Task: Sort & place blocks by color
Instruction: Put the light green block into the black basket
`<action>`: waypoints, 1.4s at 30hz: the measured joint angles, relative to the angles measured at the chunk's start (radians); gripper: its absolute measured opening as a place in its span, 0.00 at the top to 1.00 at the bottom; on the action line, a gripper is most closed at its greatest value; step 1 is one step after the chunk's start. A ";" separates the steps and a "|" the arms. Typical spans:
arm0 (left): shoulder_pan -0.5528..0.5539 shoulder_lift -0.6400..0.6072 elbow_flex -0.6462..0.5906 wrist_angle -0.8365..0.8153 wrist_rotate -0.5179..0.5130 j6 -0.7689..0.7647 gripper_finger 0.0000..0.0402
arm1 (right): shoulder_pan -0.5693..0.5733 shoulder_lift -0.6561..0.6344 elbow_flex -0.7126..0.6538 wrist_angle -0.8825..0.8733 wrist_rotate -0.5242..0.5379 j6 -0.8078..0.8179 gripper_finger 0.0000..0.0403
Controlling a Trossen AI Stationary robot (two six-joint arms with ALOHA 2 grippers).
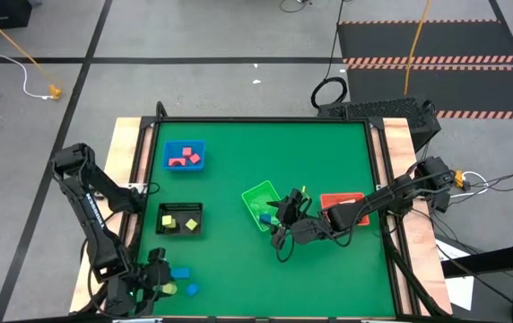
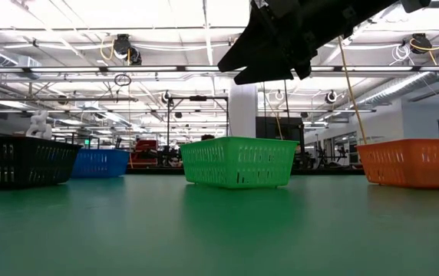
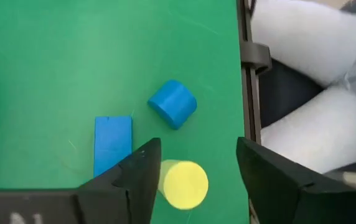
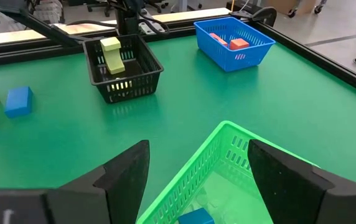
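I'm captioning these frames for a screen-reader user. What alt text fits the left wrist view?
The left gripper, fingers apart, hangs over a yellow cylinder lying on the green table near its edge. A blue cylinder and a blue bar lie just beyond it.

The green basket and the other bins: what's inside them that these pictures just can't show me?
- Green bin: high view, the right gripper covers part of its floor; right wrist view cuts off the blue block inside.
- Red bin: high view, the right arm hides its contents.
- Low view: basket walls hide everything inside.
- Black bin: right wrist view, mesh screens lower yellow blocks.
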 joint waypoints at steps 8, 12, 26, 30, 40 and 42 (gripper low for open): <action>-0.054 0.048 0.000 -0.003 -0.015 0.087 0.38 | 0.000 0.000 0.000 0.000 0.000 0.000 0.34; -0.067 0.102 0.001 -0.019 -0.023 0.151 0.38 | 0.000 0.000 0.000 0.000 0.000 0.000 0.34; -0.066 0.178 0.001 -0.025 -0.062 0.167 0.50 | 0.000 0.000 0.000 0.000 0.000 0.000 0.34; -0.040 0.178 0.001 -0.026 -0.064 0.153 0.68 | 0.000 0.000 0.000 0.000 0.000 0.000 0.34; 0.033 0.025 0.001 -0.042 -0.089 0.081 0.68 | 0.000 0.000 0.000 0.000 0.000 0.000 0.34; 0.042 -0.037 0.001 -0.076 -0.144 0.077 0.68 | 0.000 0.000 0.000 0.000 0.000 0.000 0.34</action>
